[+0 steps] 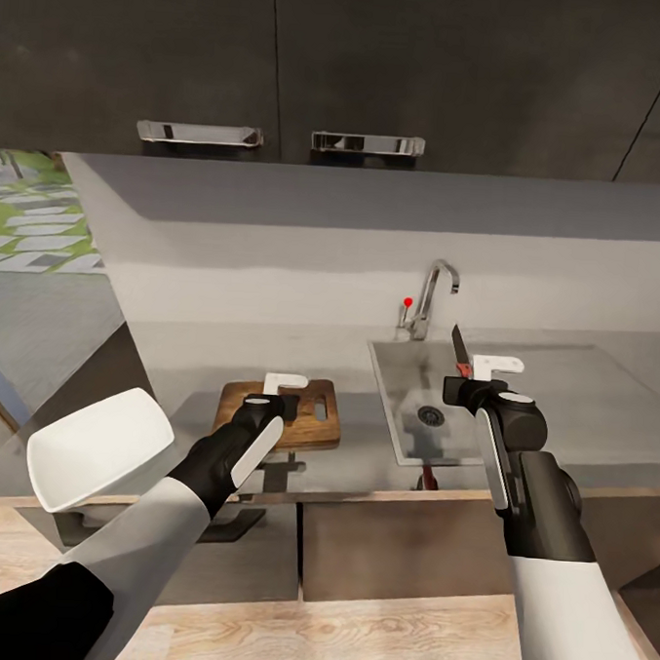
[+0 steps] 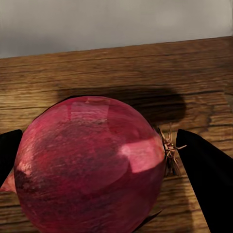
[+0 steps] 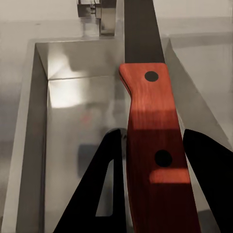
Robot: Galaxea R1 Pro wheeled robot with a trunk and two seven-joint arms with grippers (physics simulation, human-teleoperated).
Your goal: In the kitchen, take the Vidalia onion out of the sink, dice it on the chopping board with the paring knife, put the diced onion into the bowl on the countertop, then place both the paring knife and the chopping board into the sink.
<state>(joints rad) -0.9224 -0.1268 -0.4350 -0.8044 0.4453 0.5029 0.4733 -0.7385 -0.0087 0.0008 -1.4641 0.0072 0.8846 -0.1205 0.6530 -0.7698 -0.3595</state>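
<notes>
- Closest to the camera in the head view, the bowl [image 1: 98,450] sits at the left end of the countertop [image 1: 361,464], right by the front edge, tipped a bit on its side.
- Next up, the left gripper [image 1: 285,391] is over the chopping board [image 1: 317,415], which lies flat on the counter between the bowl and the sink [image 1: 405,374].
- Left wrist view clears it up: the onion [image 2: 90,165] is a dark red one, sitting on the wooden board [image 2: 116,68], with the 2 black fingers [image 2: 206,177] spread wide, 1 on each side of it. The root end looks like it's touching the one finger, but I honestly can't tell if they're actually squeezing it.
- The right gripper [image 1: 461,382] is over the sink basin, clamped on the paring knife [image 1: 459,350], blade pointing up and away toward the tap [image 1: 432,295].
- In the right wrist view the reddish handle [image 3: 154,145] with 2 dark rivets runs between the fingers [image 3: 208,165], and the grey basin [image 3: 73,107] is right underneath.
- Further back there's the wall, then dark upper cabinets [image 1: 288,64] with 2 chrome handles.
</notes>
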